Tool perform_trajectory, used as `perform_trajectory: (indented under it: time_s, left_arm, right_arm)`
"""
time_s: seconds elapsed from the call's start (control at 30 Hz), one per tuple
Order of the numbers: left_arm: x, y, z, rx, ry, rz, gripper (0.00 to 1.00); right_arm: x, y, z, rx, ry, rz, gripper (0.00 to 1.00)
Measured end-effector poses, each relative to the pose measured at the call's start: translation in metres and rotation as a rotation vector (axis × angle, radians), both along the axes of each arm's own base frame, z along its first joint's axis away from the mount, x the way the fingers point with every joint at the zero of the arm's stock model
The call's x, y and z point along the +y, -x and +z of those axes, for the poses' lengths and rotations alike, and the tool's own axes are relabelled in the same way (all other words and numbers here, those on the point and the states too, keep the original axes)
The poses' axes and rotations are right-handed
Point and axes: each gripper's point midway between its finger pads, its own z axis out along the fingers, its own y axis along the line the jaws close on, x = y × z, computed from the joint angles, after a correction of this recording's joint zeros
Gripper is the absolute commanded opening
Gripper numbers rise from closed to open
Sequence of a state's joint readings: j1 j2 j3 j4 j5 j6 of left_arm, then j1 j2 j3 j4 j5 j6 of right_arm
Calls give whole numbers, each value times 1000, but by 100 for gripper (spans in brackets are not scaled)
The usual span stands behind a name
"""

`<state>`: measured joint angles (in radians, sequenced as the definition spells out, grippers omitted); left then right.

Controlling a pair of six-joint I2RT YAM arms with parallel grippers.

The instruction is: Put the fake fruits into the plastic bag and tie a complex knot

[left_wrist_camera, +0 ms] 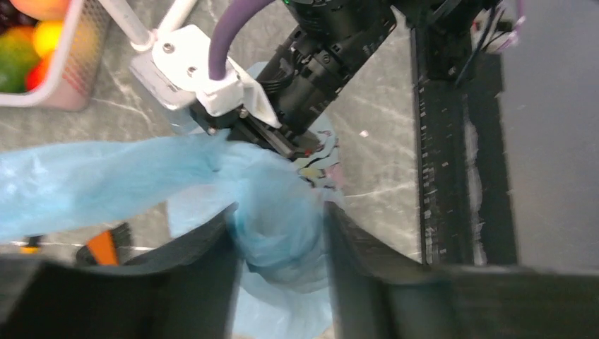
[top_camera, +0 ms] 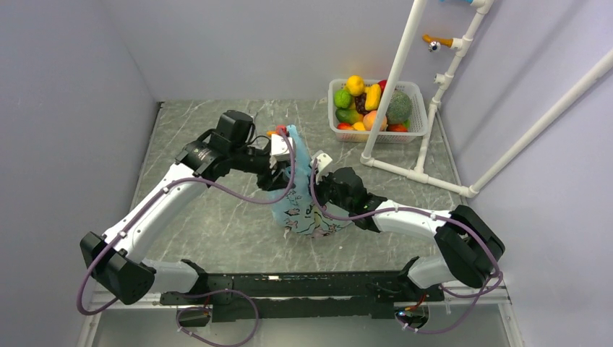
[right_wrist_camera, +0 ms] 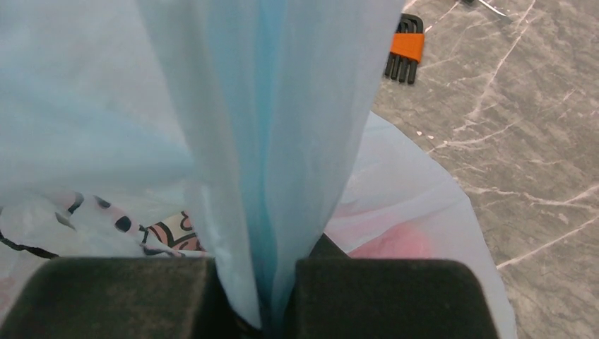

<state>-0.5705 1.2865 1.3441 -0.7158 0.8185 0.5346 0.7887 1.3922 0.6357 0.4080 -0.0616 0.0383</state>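
1. Pinching bag [top_camera: 309, 211] on table [top_camera: 217, 238]: left gripper [left_wrist_camera: 279, 244] closing on its bunched neck, right gripper [right_wrist_camera: 258, 296] closed on a flat strip.
2. Film looks thin, limp, slippery; we'd hold bunched plastic, not single layers.

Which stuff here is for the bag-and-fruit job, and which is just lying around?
For the job: plastic bag, fake fruits, left tool, right tool (both handling the bag).
Just lying about: white basket holding the fruits, orange-banded hex keys, white pipe frame.
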Motion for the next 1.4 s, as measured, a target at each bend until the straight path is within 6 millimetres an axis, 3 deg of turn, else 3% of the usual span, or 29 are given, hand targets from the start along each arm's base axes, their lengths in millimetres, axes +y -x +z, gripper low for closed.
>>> perform_trajectory:
  time_s: [0.03, 0.07, 0.23, 0.3, 0.4, 0.5, 0.67, 0.9, 1.0, 1.07, 1.13, 1.27, 1.4]
  left_arm:
    - [-2, -1, -1, 12, -3, 7, 7]
    - [-3, -2, 1, 14, -2, 13, 0]
    - [-3, -9, 35, -48, 47, 59, 0]
    - [2, -11, 42, -74, 49, 96, 6]
    - [14, -18, 51, -140, 34, 177, 0]
    - [27, -28, 53, -223, -9, 237, 0]
    - [45, -35, 32, -289, -125, 261, 0]
    - [80, -28, -60, -98, -253, 365, 0]
    - [80, -24, -76, -18, -252, 395, 0]
    - [76, -25, -67, -4, -217, 414, 0]
    - [71, -30, -45, -2, -167, 438, 0]
    - [60, -39, 3, -24, -55, 471, 0]
    - [55, -42, 14, 6, -17, 485, 0]
  right_arm:
    - [0, 0, -1, 1, 5, 1, 0]
    - [-1, 0, -1, -1, 9, 2, 0]
    - [-1, -2, 2, -18, 6, 7, 0]
    - [1, -5, 12, -46, -14, 11, 0]
    - [1, -13, 23, -76, -39, 8, 0]
    - [0, -22, 33, -104, -50, 2, 0]
    - [-9, -29, 31, -106, -33, -3, 0]
    - [-20, -36, -3, -30, 37, -12, 0]
    - [-21, -30, -21, 24, 71, 8, 24]
    - [-24, -29, -21, 45, 84, 17, 48]
    - [-30, -32, -12, 51, 86, 9, 69]
    - [-40, -33, 35, 1, 53, 11, 89]
    - [-39, -19, 113, -125, -39, 59, 96]
